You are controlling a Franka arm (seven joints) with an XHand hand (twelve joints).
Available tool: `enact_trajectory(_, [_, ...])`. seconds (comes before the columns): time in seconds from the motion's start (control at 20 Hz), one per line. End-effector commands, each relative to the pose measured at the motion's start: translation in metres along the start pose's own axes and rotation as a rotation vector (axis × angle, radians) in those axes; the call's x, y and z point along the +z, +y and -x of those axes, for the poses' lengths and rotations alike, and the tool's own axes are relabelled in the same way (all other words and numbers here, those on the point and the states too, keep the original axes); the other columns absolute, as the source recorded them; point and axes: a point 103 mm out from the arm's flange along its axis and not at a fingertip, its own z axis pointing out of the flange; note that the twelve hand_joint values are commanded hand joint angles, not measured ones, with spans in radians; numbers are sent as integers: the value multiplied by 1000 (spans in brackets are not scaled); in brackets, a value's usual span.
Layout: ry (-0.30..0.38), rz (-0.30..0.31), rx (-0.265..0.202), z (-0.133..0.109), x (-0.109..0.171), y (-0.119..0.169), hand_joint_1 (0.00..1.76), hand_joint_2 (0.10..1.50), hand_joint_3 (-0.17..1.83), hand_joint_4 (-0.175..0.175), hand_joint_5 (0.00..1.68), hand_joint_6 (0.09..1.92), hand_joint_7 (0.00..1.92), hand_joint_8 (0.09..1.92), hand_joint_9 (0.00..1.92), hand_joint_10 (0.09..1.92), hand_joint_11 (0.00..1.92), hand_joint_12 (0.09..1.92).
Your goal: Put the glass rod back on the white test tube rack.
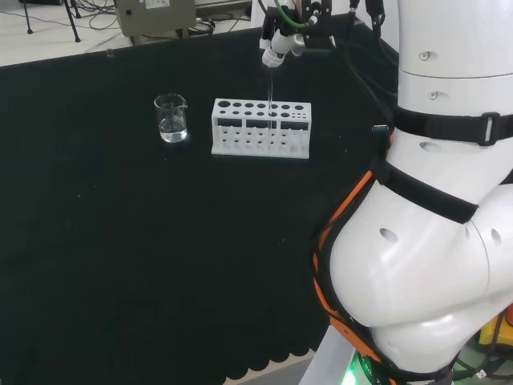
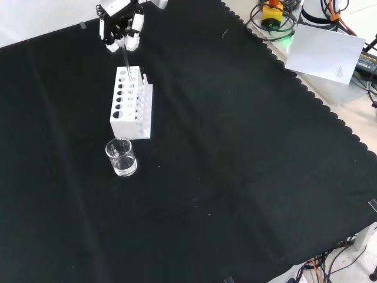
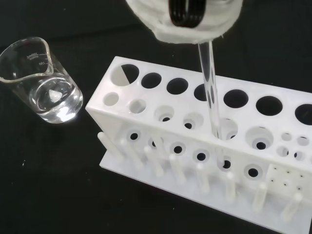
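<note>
Hand: the hand is seen above the far end of the rack in the front view, its fingers curled round the top of the glass rod, which is held pinched and hanging downward.
Glass rod: the glass rod is held close to upright; in the wrist view its lower end is seen entered into one of the holes in the top plate of the rack, in the second row from the back.
Rack: the white test tube rack stands flat on the black worktop, with rows of round holes on top and a row of pegs along its front foot.
Beaker: a small glass beaker with some clear liquid is set just beside one end of the rack, apart from it and untouched.
Done so far: the rod is judged to be lined up and already started into a hole.
Depth: whether the tip is resting on the lower plate cannot be told.
Left to do: the rod is to be lowered until it is borne by the rack, then let go, and the hand lifted clear without the rod being tipped.
</note>
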Motion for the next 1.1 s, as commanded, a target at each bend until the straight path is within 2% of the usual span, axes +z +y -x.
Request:
enact_trajectory(0.05, [-4,-5,11,1,-4,-2,1366,838,-175,-175,827,723,1468,87,1920,584,1920,1097])
enact_trajectory(0.65, [-2,-9,22,3,-7,-6,1377,832,-175,-175,761,736,1421,87,1920,599,1920,1135])
enact_trajectory(1.1, [-2,0,10,-1,-11,-11,1380,830,-175,-175,753,741,1418,87,1920,609,1920,1152])
